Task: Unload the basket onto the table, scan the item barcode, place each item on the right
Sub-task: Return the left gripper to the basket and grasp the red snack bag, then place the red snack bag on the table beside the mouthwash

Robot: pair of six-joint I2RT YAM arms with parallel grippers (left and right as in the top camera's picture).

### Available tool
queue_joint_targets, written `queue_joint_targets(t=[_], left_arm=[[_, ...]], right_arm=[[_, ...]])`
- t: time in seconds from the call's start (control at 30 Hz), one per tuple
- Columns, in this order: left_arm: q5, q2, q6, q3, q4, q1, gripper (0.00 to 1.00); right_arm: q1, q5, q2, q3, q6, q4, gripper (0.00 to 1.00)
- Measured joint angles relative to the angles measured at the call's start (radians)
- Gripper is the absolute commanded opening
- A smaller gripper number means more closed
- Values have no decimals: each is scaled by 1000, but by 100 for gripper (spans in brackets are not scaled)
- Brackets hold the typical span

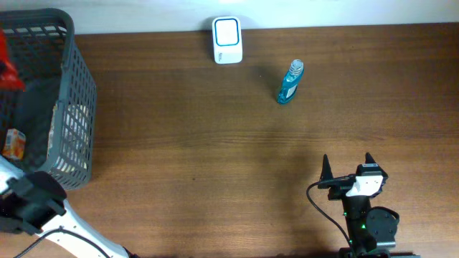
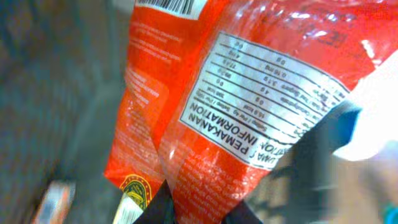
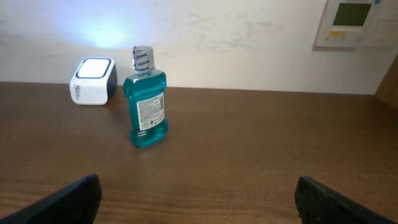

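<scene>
Two arms work one brown table [image 1: 215, 143], and I go down from there by size. One grey basket [image 1: 79, 93] sits at the left end. My left arm reaches towards it, and the overhead view does not show that hand. The right gripper [image 1: 347, 161] waits near the front edge with its fingers spread wide and nothing between them. The left gripper [image 2: 255, 186] looks clamped on one red packet [image 2: 249, 93], which fills the wrist view. Dark fingers [image 2: 193, 211] pinch its lower edge where the film creases. The shot is blurred, so I call that grip a judgement. A red patch at the overhead's left border, over the basket, may be this packet, but I cannot tell. I judge the packet light, soft and crinkly. Its glossy film will likely slip and buckle under a hard squeeze, so I would hold it at a sealed edge. That hold must stay well clear of the one barcode [image 2: 171, 6] by the opposite end. One teal bottle [image 1: 290, 82] stands upright in the open, near the scanner but apart from it. One white scanner [image 1: 227, 39] sits at the back edge. One small orange item [image 1: 14, 143] lies low in the basket, too small to name.
</scene>
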Motion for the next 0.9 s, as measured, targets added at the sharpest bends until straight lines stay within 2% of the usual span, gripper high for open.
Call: queue_joint_targets(t=[0.07,0.17,0.3,0.43,0.53,0.6,0.63,0.73,0.9], left_arm=[[112,-5,-72,213,-2,-1,0],[257,-5,-106,424,-2,-34,0],[352,-38,-131,460,-21,-214,0],[300,-37,-138,435,-100,-478,0],[44,-36,-138,316,-158,-698,0],[-51,-29,-138,237,-155,-786,0],[-127,-24,-139,131,-146,-856,0],[-195,8,-161,-108,-39,-956,0],[-228,19,-259,-508,270,-1046,0]], right_arm=[[0,0,0,0,0,0,98],[0,0,0,0,0,0,98],[0,0,0,0,0,0,98],[0,0,0,0,0,0,98],[0,0,0,0,0,0,98],[0,0,0,0,0,0,98],[0,0,0,0,0,0,98],[0,0,0,0,0,0,98],[0,0,0,0,0,0,98]])
